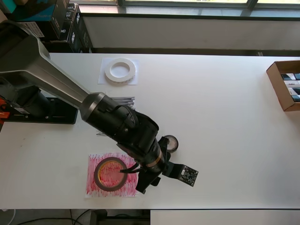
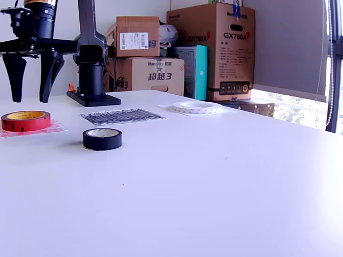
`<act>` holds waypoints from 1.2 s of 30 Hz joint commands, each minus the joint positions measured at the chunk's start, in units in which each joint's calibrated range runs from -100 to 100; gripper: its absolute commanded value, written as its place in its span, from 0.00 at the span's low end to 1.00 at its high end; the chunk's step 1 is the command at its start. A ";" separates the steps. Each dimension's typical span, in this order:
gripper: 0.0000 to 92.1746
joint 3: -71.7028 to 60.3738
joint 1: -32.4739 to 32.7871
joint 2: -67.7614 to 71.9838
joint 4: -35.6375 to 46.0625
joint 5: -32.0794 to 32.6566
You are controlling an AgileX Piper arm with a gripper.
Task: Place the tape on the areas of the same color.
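Note:
The dark red-brown tape ring [image 1: 110, 172] [image 2: 25, 120] lies flat on the red scribbled sheet [image 1: 93, 185] [image 2: 53, 128]. My gripper [image 1: 137, 181] [image 2: 32, 80] hangs open and empty above the table beside that ring, not touching it, fingers pointing down. A small black roll [image 1: 170, 143] [image 2: 102, 138] sits on bare table beside the sheets. On the plain white sheet [image 1: 104, 77] rests the white tape ring [image 1: 120, 70] [image 2: 197, 107]. My arm hides much of the black scribbled sheet [image 1: 124, 100] [image 2: 122, 115] from overhead; nothing lies on it.
An open cardboard box [image 1: 285, 84] sits at the overhead view's right table edge. The arm's black base [image 1: 42, 111] [image 2: 92, 97] stands at the overhead view's left. Stacked cartons [image 2: 211, 51] are behind the table. The red sheet lies close to the table's front edge [image 1: 187, 209].

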 commanded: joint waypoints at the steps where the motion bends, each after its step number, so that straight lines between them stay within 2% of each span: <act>1: 0.59 0.11 4.05 -0.18 0.95 2.22; 16: 0.59 0.11 7.04 2.35 0.95 5.99; 36: 0.59 -0.98 8.78 5.72 0.95 5.99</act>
